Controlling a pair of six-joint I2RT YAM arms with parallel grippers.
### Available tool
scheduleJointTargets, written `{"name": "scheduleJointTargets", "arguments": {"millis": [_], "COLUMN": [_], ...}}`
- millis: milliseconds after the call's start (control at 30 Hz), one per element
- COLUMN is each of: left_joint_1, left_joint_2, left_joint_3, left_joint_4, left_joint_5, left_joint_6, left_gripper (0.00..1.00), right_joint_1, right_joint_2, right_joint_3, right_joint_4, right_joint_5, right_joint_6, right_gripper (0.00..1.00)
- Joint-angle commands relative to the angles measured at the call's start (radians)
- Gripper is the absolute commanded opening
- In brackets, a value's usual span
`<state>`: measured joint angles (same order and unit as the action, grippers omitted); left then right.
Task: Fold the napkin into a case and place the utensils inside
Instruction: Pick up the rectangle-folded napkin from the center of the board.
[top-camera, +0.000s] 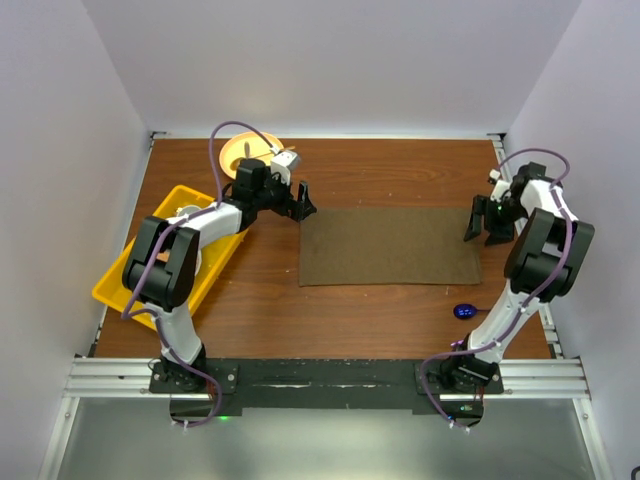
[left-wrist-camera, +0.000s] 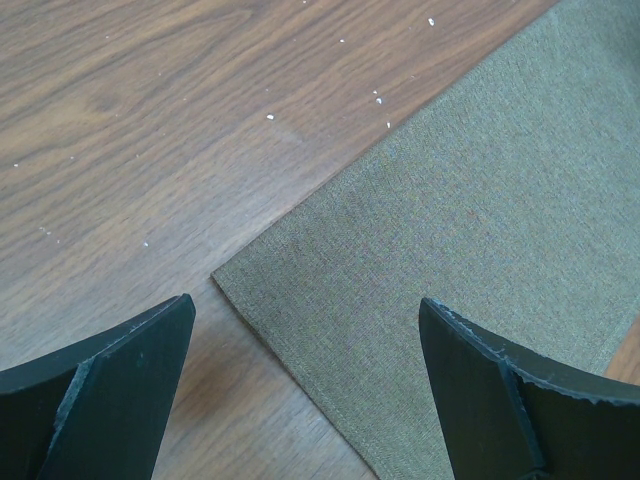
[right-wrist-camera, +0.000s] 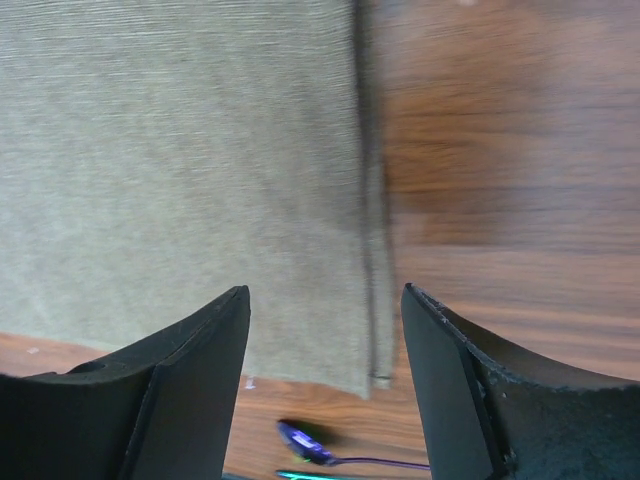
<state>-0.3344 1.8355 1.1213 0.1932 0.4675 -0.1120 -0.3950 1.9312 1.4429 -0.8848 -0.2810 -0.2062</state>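
- Left gripper (top-camera: 300, 207) hangs with its jaws spread wide and nothing between them, at the upper-left corner of the napkin (top-camera: 390, 246) in the overhead view.
- Its wrist camera shows both dark fingers (left-wrist-camera: 100, 400) low in the frame. A corner of the cloth lies flat on the wood between them, and neither finger visibly touches it.
- The right gripper (top-camera: 483, 228) sits at the napkin's right edge. Its jaws are parted, less widely than the left pair, and nothing is pinched in them.
- The right wrist view shows that edge running down the frame between the two fingers, where stacked layers of cloth can be seen.
- The napkin is an olive-brown rectangle, wider than it is tall, lying flat at the centre of the wooden table (top-camera: 400, 170).
- A glossy blue-purple spoon (top-camera: 465, 311) rests on bare wood just below the napkin's lower-right corner, apart from the cloth.
- A yellow tray (top-camera: 118, 285) lies at the left edge of the table, under the left arm.
- A round light-orange plate (top-camera: 232, 152) stands in the upper left, partly hidden by that arm.
- Small white specks (left-wrist-camera: 378, 97) dot the wood near the cloth corner.
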Motion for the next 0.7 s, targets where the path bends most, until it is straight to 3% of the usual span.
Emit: {"name": "scheduleJointTargets", "arguments": {"millis": [0, 333, 600, 667], "left_joint_1": [0.006, 0.006, 0.006, 0.006], "left_joint_2": [-0.036, -0.041, -0.035, -0.032], "left_joint_3": [0.021, 0.017, 0.023, 0.028], "left_joint_4": [0.009, 0.005, 0.008, 0.009], "left_joint_5": [-0.004, -0.003, 0.007, 0.010], "left_joint_6": [0.009, 0.020, 0.026, 0.026], "left_gripper": [1.00, 1.00, 1.00, 1.00], "right_joint_1": [-0.010, -0.008, -0.008, -0.007], "right_joint_2": [0.047, 0.149, 0.072, 0.051], "right_joint_3": [0.042, 0.065, 0.076, 0.089], "right_joint_4": [0.037, 0.020, -0.040, -0.065], "right_joint_5": [0.005, -0.119, -0.181, -0.214], "right_joint_6": [-0.058, -0.093, -0.099, -0.088], "right_gripper": [0.65, 0.52, 0.23, 0.08]}}
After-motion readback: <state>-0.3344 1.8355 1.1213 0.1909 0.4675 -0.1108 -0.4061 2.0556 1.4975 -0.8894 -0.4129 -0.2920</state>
